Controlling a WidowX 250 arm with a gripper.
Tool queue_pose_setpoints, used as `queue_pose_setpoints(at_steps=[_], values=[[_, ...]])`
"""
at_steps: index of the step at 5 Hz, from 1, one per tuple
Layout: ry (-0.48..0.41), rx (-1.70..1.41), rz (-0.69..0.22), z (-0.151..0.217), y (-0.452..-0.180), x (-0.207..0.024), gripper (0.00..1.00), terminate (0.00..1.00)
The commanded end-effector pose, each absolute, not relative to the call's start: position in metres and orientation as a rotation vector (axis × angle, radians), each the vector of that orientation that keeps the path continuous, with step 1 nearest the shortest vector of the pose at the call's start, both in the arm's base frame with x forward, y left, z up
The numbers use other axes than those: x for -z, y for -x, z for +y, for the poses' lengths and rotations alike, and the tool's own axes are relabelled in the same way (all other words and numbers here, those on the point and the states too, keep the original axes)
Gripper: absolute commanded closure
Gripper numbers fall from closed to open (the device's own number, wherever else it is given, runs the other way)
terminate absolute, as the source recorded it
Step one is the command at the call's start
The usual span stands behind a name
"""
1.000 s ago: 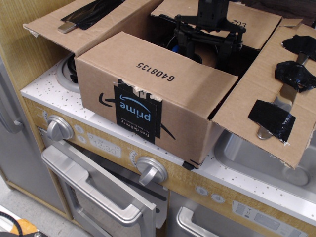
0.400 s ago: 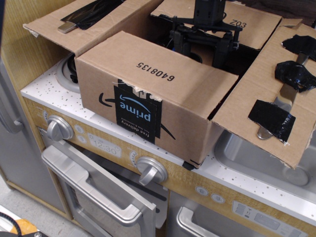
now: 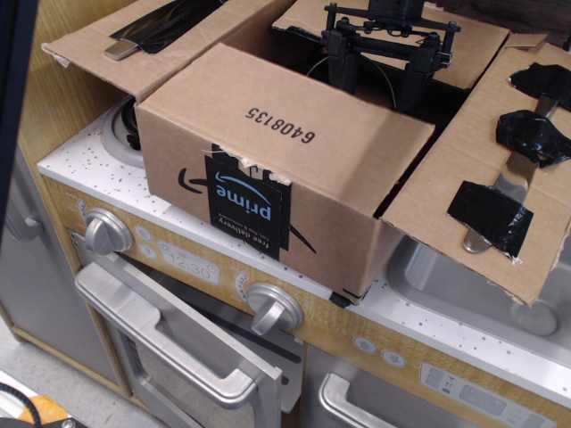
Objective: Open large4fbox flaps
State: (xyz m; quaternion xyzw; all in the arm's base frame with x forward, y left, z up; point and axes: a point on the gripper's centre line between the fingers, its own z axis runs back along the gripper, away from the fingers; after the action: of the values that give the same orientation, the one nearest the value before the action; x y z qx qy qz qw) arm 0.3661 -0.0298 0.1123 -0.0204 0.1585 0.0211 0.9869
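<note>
The large4fbox point(image 3: 268, 192), brown cardboard with black "prime" tape, stands on the toy oven's top. The near flap point(image 3: 285, 125), printed "6408135", lies folded over the box. The left flap point(image 3: 134, 36) and the right flap point(image 3: 486, 160), both with black tape patches, are spread outward. The far flap point(image 3: 473, 40) is folded back, and the gripper covers its print. My gripper point(image 3: 379, 76) hangs over the dark box opening, just past the near flap's far edge. It is open and empty, with its black fingers point(image 3: 341, 62) pointing down.
The toy oven has two silver knobs point(image 3: 107, 232) point(image 3: 275, 308) and a door handle point(image 3: 178, 348) below the box. A silver sink point(image 3: 482, 285) lies under the right flap. A burner ring point(image 3: 116, 134) shows left of the box. A dark vertical band point(image 3: 18, 89) crosses the left edge.
My gripper has shifted slightly right, still open. The near flap's far edge has lifted slightly; the other flaps have not visibly moved. A dark band has come in at the left edge.
</note>
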Motion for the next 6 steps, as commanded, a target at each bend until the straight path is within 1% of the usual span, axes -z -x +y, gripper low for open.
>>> queue_pose_setpoints(at_steps=[1,2,3,4,5,6], values=[[-0.005,-0.101,0.286,-0.032,-0.353,-0.156,0.0,0.0],[-0.033,-0.095,0.314,-0.026,-0.346,-0.167,0.0,0.0],[-0.087,-0.124,0.327,-0.028,-0.328,-0.182,0.0,0.0],[-0.117,-0.164,0.328,-0.029,-0.307,-0.194,0.0,0.0],[-0.095,-0.23,0.286,-0.031,-0.27,-0.186,0.0,0.0],[-0.068,-0.262,0.249,-0.03,-0.243,-0.175,0.0,0.0]])
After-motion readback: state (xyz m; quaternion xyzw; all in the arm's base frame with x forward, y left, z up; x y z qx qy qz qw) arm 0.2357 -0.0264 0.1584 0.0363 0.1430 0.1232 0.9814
